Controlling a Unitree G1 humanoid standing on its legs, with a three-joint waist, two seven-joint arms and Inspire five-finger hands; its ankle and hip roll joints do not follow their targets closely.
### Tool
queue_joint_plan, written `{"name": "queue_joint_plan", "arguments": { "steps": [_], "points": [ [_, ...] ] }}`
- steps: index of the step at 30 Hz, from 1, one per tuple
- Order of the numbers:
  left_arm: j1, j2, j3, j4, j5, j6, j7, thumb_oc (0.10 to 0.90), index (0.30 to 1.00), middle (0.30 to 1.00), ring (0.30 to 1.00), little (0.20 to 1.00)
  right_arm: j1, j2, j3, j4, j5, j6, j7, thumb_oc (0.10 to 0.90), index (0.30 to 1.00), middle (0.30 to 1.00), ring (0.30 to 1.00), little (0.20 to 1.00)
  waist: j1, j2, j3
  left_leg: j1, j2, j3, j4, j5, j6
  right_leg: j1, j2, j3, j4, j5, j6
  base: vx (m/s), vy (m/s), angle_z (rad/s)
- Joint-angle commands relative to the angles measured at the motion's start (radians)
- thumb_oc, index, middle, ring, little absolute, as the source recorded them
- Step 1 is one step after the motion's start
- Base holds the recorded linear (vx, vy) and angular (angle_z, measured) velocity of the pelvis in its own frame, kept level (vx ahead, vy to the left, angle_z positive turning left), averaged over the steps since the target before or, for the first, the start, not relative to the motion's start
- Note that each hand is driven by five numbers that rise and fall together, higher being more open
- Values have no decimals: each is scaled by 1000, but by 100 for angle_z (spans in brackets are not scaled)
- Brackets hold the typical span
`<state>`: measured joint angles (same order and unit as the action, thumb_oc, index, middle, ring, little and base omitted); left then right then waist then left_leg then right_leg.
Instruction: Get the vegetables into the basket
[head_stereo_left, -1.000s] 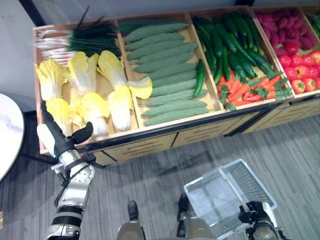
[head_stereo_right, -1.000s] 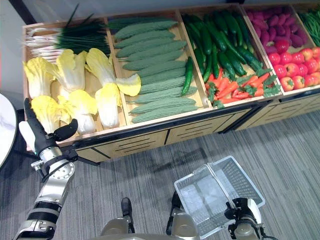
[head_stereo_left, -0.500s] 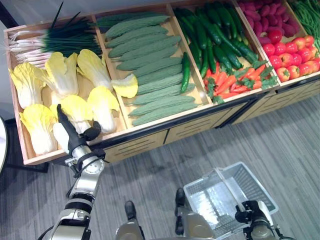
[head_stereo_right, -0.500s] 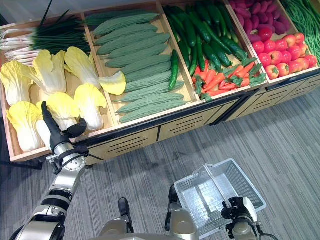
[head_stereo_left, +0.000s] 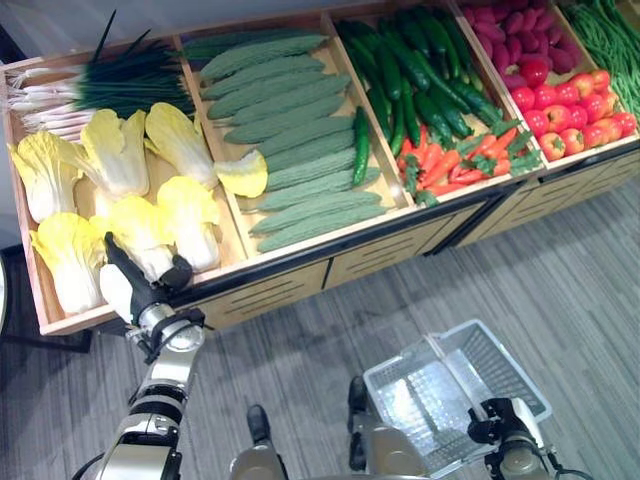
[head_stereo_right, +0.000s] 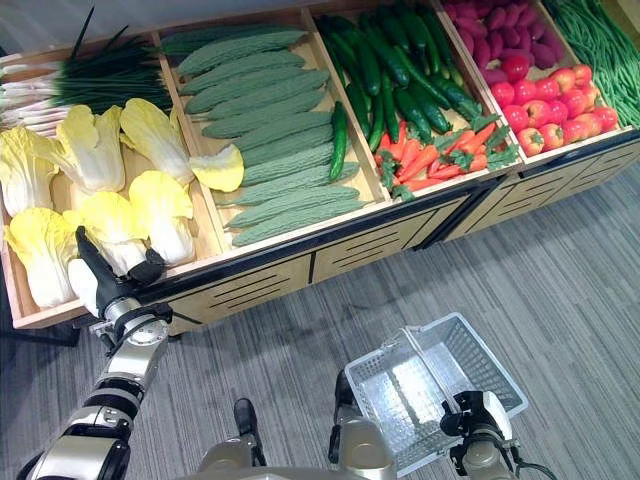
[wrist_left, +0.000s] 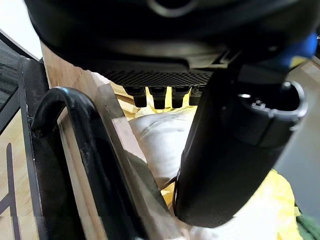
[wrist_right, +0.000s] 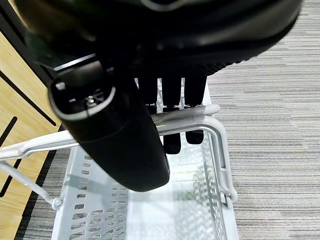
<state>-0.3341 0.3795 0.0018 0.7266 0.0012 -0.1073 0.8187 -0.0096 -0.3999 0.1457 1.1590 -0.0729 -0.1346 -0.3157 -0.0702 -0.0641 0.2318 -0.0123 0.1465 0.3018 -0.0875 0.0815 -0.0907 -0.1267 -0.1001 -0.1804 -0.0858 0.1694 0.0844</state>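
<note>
basket: white plastic mesh basket (head_stereo_right: 432, 385) empty, right hand (wrist_right: 150, 100) clenched round handle
left hand (head_stereo_left: 135, 282): fingers straight, at wooden produce stand (head_stereo_left: 280, 285) front edge by yellow-white cabbage heads (head_stereo_left: 140, 225), nothing picked

From my seat I see a long wooden stand (head_stereo_left: 300, 285) across the far side, with cabbages (head_stereo_left: 120, 215) in its left bin, spring onions (head_stereo_left: 90, 88) behind them, bitter gourds (head_stereo_left: 290, 140) in the next bin, then cucumbers (head_stereo_left: 420, 70) with carrots (head_stereo_left: 455, 165) in front, and green beans at the far right. My left hand (head_stereo_left: 135, 285) is at the stand's front edge, just before the nearest cabbages. The basket (head_stereo_left: 450, 395) hangs over the floor at lower right, well apart from the stand, its handle (wrist_right: 185, 116) in my right hand (wrist_right: 130, 145).
</note>
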Motion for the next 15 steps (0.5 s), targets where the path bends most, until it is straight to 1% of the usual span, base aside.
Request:
{"name": "queue_joint_plan", "arguments": {
  "steps": [1,2,3,4,5,6,7,8,9,11,15],
  "points": [
    [-56,67,11,182,9,75,-27,900,1000,1000,1000,1000,-24,-62,42,-20,-11,-13,-53,400,300,300,300,300,-4,-46,-38,19,43,-61,0,4,-54,-15,-61,79,38,-21,98,23,6,-7],
    [-63,71,6,216,5,86,-49,857,940,940,940,940,-23,-67,44,-27,-16,-12,-51,400,300,300,300,300,-6,-44,-39,22,43,-60,0,3,-54,-14,-59,82,38,-21,98,24,20,-7],
    [-83,76,0,264,-15,99,-71,790,846,846,846,846,-29,-74,50,-22,-19,-8,-46,400,300,300,300,300,-9,-39,-41,26,43,-57,0,2,-54,-13,-58,84,39,-22,98,18,16,-8],
    [-84,76,-1,265,-15,98,-71,667,673,673,673,673,-29,-74,50,-21,-18,-8,-46,400,300,300,300,300,-8,-39,-40,26,43,-56,0,2,-54,-12,-58,84,39,-22,98,16,19,-8],
    [-93,77,-7,297,-41,103,-106,506,448,448,448,448,-31,-80,54,-31,-20,-3,-41,400,300,300,300,300,-11,-36,-42,28,42,-55,0,3,-54,-12,-56,86,40,-23,98,13,15,-5],
    [-106,77,0,328,-77,99,-126,400,300,300,300,300,-33,-86,56,-26,-21,1,-36,400,300,300,300,300,-12,-31,-43,30,42,-53,0,2,-54,-11,-56,87,41,-23,98,19,23,-4],
    [-115,72,12,361,-131,93,-152,400,300,300,300,300,-38,-91,60,-22,-23,8,-28,400,300,300,300,300,-13,-28,-45,32,42,-53,0,2,-54,-11,-55,88,41,-24,98,26,34,-2],
    [-132,71,37,401,-219,86,-183,400,300,300,300,300,-44,-99,63,-21,-25,17,-20,400,300,300,300,300,-15,-22,-45,37,41,-51,0,0,-54,-10,-54,90,42,-24,98,39,48,-3],
    [-163,82,64,453,-323,89,-246,400,300,300,300,300,-44,-110,74,-36,-37,31,-1,400,300,300,300,300,-22,-14,-52,44,42,-46,0,-2,-55,-6,-54,94,44,-26,98,34,40,-4],
    [-186,89,63,454,-338,90,-254,400,300,300,300,300,-47,-115,77,-35,-43,34,3,400,300,300,300,300,-23,-11,-54,49,43,-43,0,-4,-56,-4,-53,94,45,-27,99,28,25,-5],
    [-235,126,82,533,-377,115,-280,400,300,300,300,300,-50,-127,87,-46,-54,35,15,400,300,300,300,300,-31,-6,-59,63,43,-33,0,-8,-58,4,-50,99,48,-30,99,26,20,-6]
  ]
}}
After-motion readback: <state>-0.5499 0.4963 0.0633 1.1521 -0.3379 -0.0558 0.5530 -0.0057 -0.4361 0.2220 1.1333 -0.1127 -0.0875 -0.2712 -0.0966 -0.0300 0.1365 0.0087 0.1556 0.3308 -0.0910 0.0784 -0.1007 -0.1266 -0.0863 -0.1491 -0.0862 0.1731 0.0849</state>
